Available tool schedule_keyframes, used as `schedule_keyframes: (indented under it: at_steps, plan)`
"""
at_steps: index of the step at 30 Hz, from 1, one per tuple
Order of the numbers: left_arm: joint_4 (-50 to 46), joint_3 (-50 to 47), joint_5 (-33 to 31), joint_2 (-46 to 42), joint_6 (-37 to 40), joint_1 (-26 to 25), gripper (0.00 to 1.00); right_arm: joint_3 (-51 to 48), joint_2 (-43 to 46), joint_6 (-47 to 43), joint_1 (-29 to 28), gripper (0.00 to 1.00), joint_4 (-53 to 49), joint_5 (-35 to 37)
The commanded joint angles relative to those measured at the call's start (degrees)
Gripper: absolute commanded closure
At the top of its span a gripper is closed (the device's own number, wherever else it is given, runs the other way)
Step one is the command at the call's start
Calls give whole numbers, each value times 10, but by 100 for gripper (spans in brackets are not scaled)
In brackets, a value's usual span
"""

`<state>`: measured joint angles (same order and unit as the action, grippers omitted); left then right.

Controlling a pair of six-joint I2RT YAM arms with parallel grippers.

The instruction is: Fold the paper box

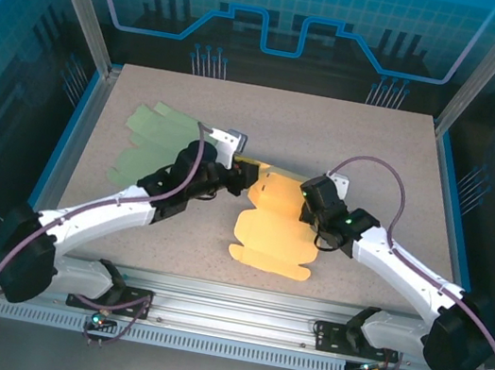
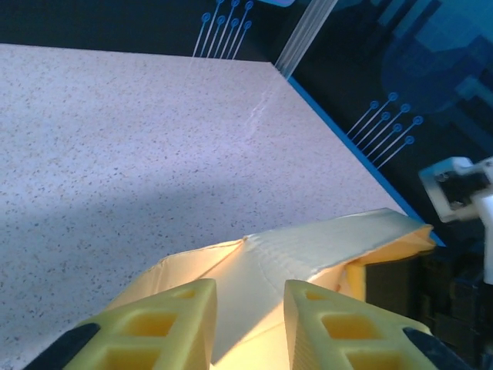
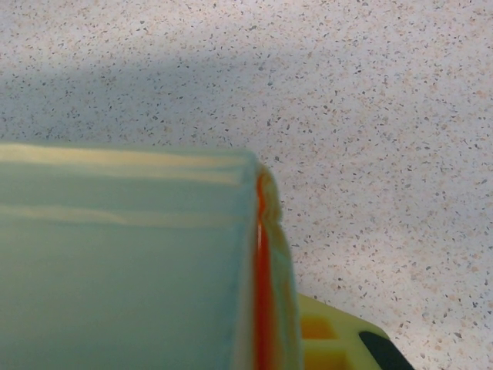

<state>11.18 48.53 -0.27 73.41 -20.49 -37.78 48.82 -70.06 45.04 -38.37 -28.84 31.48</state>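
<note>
Both tools on the paper box (image 1: 275, 233), raising a flap

The box lies on the desk (image 1: 378, 151) with its far side standing up, a green sheet (image 1: 155, 135) just off its far left corner. My right tool (image 1: 306, 198) is pinched tight on the box's right edge. My left tool (image 1: 249, 175) sits at the far left corner, narrowed around the flap; I cannot tell whether it grips yet. To fold well, I judge the right should pin its side down while the left bends the flap along the crease, not across it. The left wrist view gives what the overhead view cannot: the lifted flap (image 2: 308, 247) between my fingers (image 2: 173, 327), with a gap either side. The right wrist view has the sheet's orange edge right at the lens.
</note>
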Motion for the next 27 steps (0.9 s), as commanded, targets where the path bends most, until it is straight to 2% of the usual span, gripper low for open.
schedule_keyframes:
  at_steps: [1,7,11,18,22,27]
  plan:
    - [-16,30,-4,27,17,-4,77,-1,7,7,-12,100,12,6]
    - [-35,41,-4,57,6,-4,88,-1,7,6,-12,100,14,6]
    - [-19,39,34,70,-19,-8,93,-1,5,4,-12,100,18,6]
    - [36,32,97,98,-59,-21,91,-3,5,0,-14,100,32,2]
    - [25,22,64,71,-43,-20,87,-3,7,1,-15,100,26,6]
    - [-28,6,-2,-25,13,-20,82,-8,13,3,-15,100,25,10]
